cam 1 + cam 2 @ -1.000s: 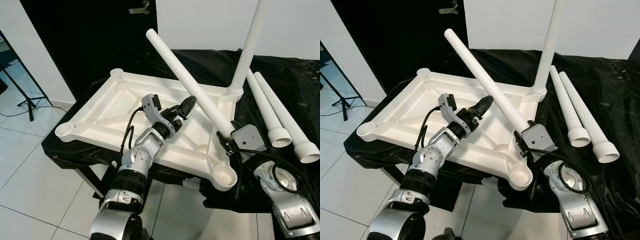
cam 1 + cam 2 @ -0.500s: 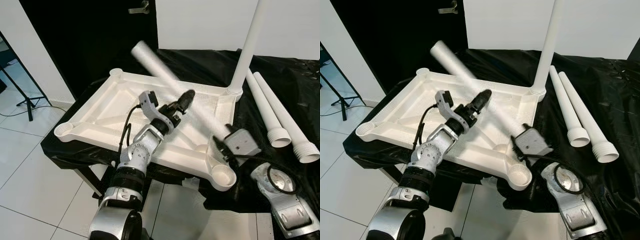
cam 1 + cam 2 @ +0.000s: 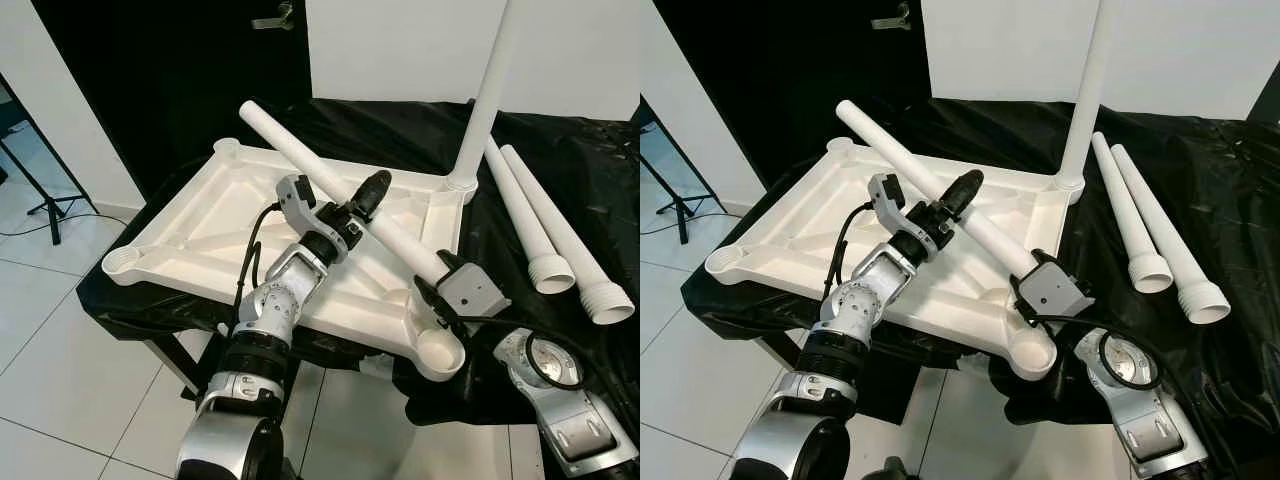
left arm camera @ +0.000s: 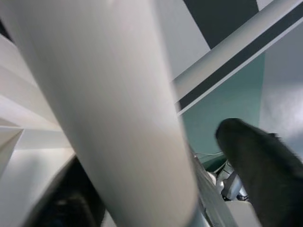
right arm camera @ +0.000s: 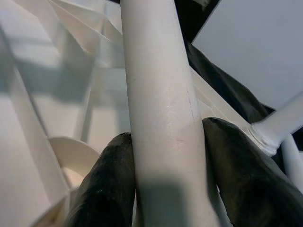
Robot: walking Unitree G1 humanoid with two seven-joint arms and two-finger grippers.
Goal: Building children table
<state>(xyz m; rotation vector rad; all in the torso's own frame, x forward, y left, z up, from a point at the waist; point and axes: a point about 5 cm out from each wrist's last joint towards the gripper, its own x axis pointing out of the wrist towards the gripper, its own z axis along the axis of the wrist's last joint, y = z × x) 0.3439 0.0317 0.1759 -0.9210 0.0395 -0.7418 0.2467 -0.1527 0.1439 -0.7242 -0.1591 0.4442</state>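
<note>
Gripping one white leg [image 3: 340, 197] low down, the right gripper [image 3: 432, 285] clamps it just above the upturned tabletop [image 3: 200, 225]'s near corner socket [image 3: 441, 350]. The left gripper [image 3: 362, 203] braces it midway, fingers straddling it, probably to steady the aim.

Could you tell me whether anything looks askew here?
Yes: the leg held by the right gripper and left gripper slants across the upturned tabletop, seated in no socket, unlike the upright leg.

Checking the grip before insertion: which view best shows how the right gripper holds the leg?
The right wrist view: both black fingers clamp the white table leg. The eye views show the right gripper from behind; the left wrist view shows the leg's middle.
</note>
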